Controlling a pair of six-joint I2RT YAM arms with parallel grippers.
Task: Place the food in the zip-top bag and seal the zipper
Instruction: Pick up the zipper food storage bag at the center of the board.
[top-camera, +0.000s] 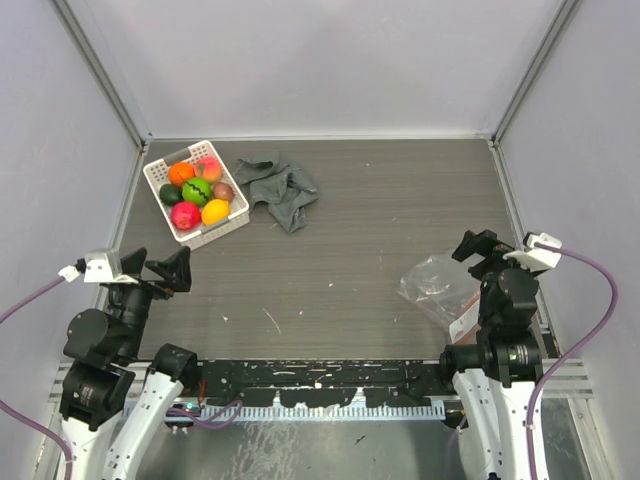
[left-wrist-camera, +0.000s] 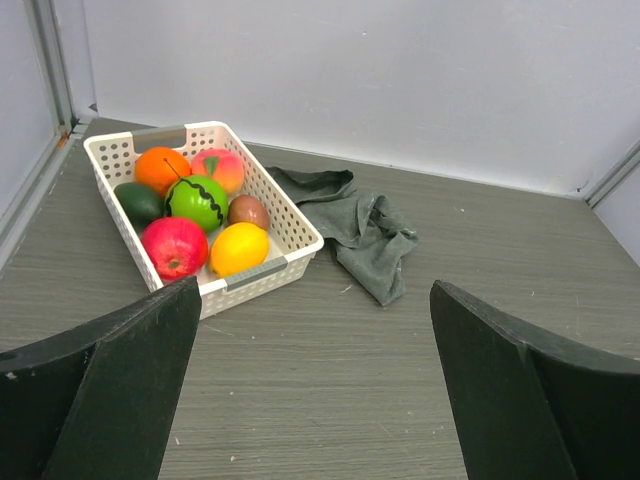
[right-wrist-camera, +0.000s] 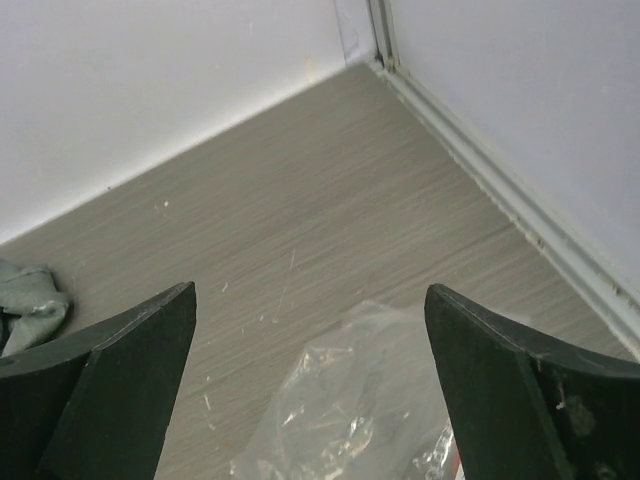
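Zip-top bag (top-camera: 437, 287) and food (top-camera: 197, 192) both rest on the table (top-camera: 380, 220), a dark wood-grain surface walled in pale grey on three sides.

A white lattice basket (top-camera: 222, 231) stands at the far left corner, turned at an angle. A crumpled grey cloth (top-camera: 283, 190) lies just right of it, touching or nearly touching its right wall.

The bag lies flat and wrinkled at the near right, well apart from the basket and with nothing inside it. A red printed patch (top-camera: 463, 325) shows at its near edge, partly under the right arm. The zipper cannot be made out, so its condition cannot be told.

The left tool (top-camera: 160, 272) is at the near left, fingers spread wide and holding nothing, facing the basket. The right tool (top-camera: 483, 248) is spread wide too and holds nothing, above the bag's far right part.

All seven food pieces sit in the basket:
- Far end: orange (top-camera: 181, 172) and pink (top-camera: 209, 168).
- Middle: dark green (top-camera: 169, 194), bright green (top-camera: 197, 191) and brown (top-camera: 223, 191).
- Near end: red (top-camera: 186, 215) and yellow (top-camera: 215, 211).
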